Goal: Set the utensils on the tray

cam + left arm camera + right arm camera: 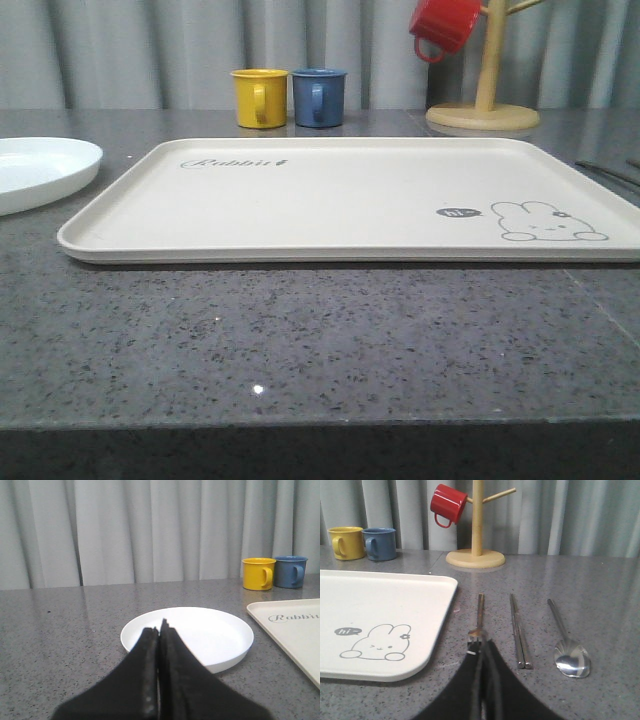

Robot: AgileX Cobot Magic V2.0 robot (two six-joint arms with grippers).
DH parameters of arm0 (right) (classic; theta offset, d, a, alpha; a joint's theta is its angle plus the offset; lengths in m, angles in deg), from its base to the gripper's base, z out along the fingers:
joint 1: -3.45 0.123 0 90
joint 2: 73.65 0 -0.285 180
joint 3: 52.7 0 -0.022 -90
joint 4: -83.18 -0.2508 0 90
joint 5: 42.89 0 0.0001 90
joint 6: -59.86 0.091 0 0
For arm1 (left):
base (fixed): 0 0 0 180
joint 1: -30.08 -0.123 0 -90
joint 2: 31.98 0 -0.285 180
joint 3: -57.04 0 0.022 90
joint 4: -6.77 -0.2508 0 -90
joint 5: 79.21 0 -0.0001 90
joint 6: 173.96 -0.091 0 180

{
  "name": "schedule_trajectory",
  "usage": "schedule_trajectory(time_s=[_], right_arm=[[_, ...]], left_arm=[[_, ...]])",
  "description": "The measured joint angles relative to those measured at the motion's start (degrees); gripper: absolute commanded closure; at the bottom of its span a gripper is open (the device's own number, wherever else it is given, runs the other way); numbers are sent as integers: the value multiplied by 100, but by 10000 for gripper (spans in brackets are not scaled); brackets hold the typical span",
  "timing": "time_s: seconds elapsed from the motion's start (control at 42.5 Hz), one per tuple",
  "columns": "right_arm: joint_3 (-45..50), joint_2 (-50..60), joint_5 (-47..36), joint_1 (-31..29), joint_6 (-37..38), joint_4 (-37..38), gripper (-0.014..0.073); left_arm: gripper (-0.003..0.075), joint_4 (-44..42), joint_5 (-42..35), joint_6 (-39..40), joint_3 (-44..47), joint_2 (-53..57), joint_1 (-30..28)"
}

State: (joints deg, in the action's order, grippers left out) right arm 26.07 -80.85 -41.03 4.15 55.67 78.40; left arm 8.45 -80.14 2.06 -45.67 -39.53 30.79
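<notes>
The cream tray [350,195] with the rabbit drawing lies bare in the middle of the table. The white plate [200,635] rests on the table to its left. My left gripper [160,627] hovers just short of the plate's near rim, shut and holding nothing. Right of the tray [380,610], a fork [479,616], a straight flat piece [519,632] and a spoon [567,647] lie side by side on the table. My right gripper [482,647] is shut, its tips over the fork's tined end and hiding part of it. In the front view the utensils [608,172] are thin streaks at the right edge.
A yellow mug [258,97] and a blue mug [319,96] stand behind the tray. A red mug [443,24] hangs on a wooden mug tree [484,105] at the back right. Grey curtains close off the back. Speckled grey tabletop stretches in front of the tray.
</notes>
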Motion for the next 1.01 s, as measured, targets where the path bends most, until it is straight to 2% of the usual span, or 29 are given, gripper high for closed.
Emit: schedule_trajectory(time_s=[0.611,0.823,0.917,1.011], right_arm=[[0,0,0,0,0,0,712],[0,0,-247,0,0,-124,712],[-197,0,-57,0,0,-384,712],[-692,0,313,0,0,-510,712]], left_arm=[[741,0,0,0,0,0,0],[741,0,-120,0,-7,0,0],[741,0,24,0,-204,0,0],[741,0,360,0,-819,0,0]])
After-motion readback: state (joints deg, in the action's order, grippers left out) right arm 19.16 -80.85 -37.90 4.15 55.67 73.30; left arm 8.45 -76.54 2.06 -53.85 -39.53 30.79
